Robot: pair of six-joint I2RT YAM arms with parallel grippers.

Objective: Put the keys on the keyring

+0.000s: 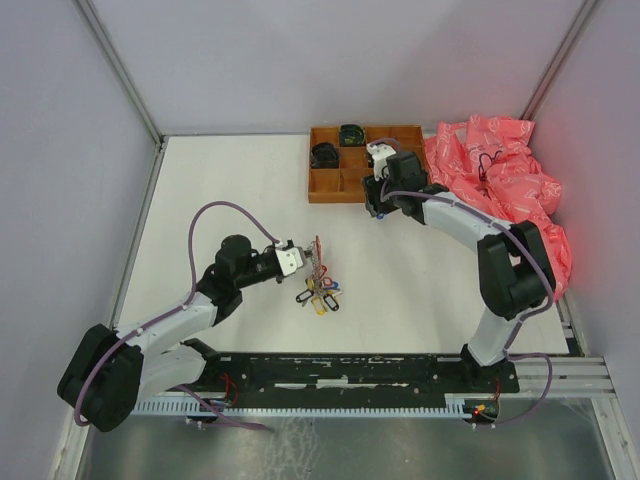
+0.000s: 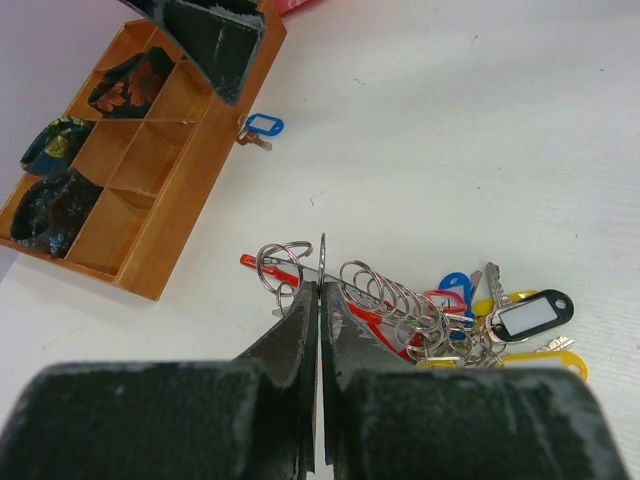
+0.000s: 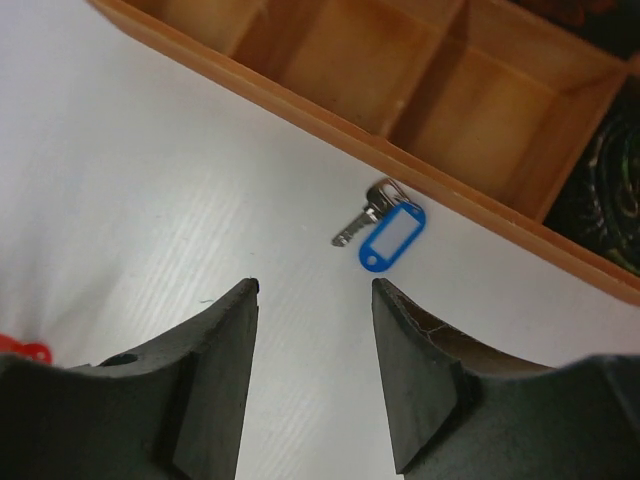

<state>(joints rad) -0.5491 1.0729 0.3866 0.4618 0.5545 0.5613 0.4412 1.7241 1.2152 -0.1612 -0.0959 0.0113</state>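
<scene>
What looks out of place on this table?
One blue-tagged key lies alone beside the tray, apart from the other keys bunched at the keyring. Crumpled pink plastic is heaped at the right.

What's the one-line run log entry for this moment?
left gripper: shut on keyring | right gripper: open, pointed at blue-tagged key | key: on table beside tray, not held

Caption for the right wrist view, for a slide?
Open right end effector above a blue-tagged key beside the wooden tray.
</scene>
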